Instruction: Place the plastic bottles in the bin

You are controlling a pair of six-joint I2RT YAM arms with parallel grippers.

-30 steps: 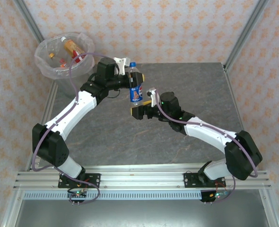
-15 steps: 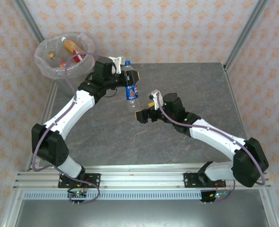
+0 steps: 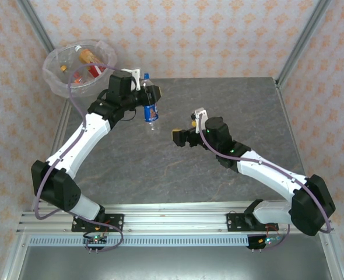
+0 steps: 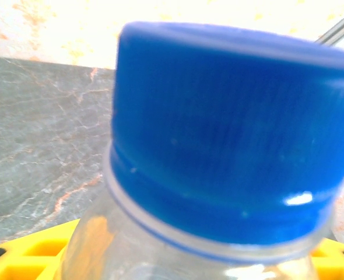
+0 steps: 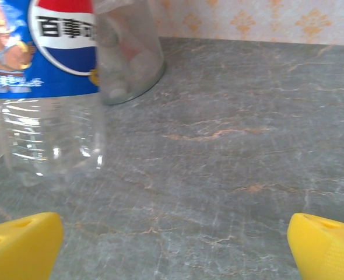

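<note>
Left gripper (image 3: 145, 92) pinches the bottle (image 3: 151, 112) round its upper body, below the neck and blue cap (image 4: 230, 128), hanging it upright over the table (image 3: 236, 99) near the bin (image 3: 54, 79); the right gripper (image 3: 181, 136) has its jaws spread, empty. The bottle looks empty — light, thin-walled, slick — so the upper body seems the soundest hold. Other bottles (image 3: 87, 57) lie in the bin, and a cable (image 3: 79, 81) loops across its rim — a possible snag.

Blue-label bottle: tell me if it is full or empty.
Empty: the blue-label bottle shows a clear lower body, the table visible through it, no liquid line.
</note>
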